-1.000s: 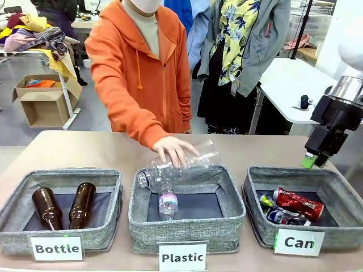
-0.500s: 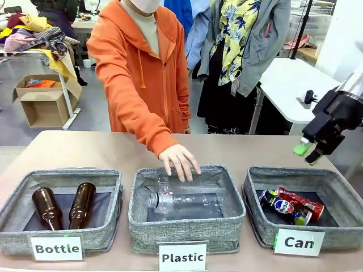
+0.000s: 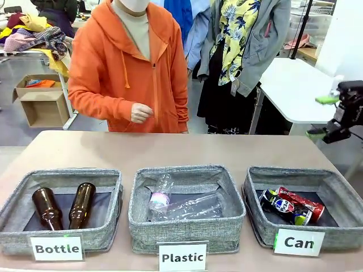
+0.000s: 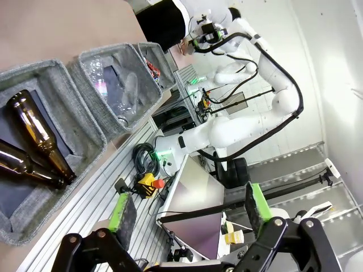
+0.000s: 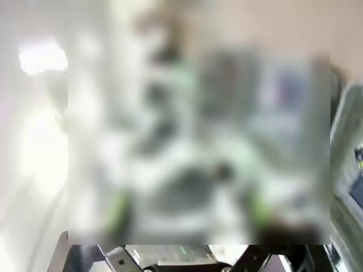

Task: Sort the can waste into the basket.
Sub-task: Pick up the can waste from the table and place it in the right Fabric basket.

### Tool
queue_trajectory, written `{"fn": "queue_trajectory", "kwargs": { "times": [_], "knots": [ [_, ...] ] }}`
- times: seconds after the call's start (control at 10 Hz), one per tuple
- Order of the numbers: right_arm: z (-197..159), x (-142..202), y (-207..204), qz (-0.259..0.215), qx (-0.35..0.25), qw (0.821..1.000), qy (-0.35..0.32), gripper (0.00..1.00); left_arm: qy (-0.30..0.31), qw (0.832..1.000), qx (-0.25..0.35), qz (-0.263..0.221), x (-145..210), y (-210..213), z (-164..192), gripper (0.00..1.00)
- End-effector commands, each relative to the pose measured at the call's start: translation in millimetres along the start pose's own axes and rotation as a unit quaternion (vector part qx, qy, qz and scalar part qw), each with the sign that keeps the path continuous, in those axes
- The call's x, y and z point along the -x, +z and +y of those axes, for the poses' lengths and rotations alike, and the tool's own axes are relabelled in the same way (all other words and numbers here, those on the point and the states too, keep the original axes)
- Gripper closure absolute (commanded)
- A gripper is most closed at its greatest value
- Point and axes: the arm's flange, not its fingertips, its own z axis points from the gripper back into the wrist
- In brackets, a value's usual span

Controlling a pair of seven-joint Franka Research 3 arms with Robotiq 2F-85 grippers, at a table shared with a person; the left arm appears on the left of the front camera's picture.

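1. The shiny red crushed metal can [image 3: 302,203] and the black-and-silver crushed can [image 3: 276,203] lie touching on the dark floor of the grey woven basket [image 3: 338,182] behind the "Can" label [image 3: 298,242].
2. They look light, thin, dented and slippery; a hold across a flattened middle seems safest.
3. The right gripper [image 3: 325,117] hangs spread and empty beyond the basket; the left gripper [image 4: 190,211] is spread too, holding nothing.

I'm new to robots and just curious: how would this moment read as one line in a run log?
red can and black-and-silver can: in Can basket | right gripper: open, empty, off beside table | left gripper: open, empty
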Motion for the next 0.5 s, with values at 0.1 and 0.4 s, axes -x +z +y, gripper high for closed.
{"fn": "queue_trajectory", "kwargs": {
  "times": [0.1, 0.4],
  "knots": [
    [0.0, 0.0, 0.0, 0.0, 0.0, 1.0, 0.0, 0.0, -0.002, 1.0, 0.006, 0.001, 0.6, 1.4, -2.0, 0.0],
    [0.0, 0.0, 0.0, 0.0, 0.0, 1.0, 0.0, 0.0, -0.002, 1.0, 0.006, 0.001, 0.6, 1.4, -2.0, 0.0]
  ]
}}
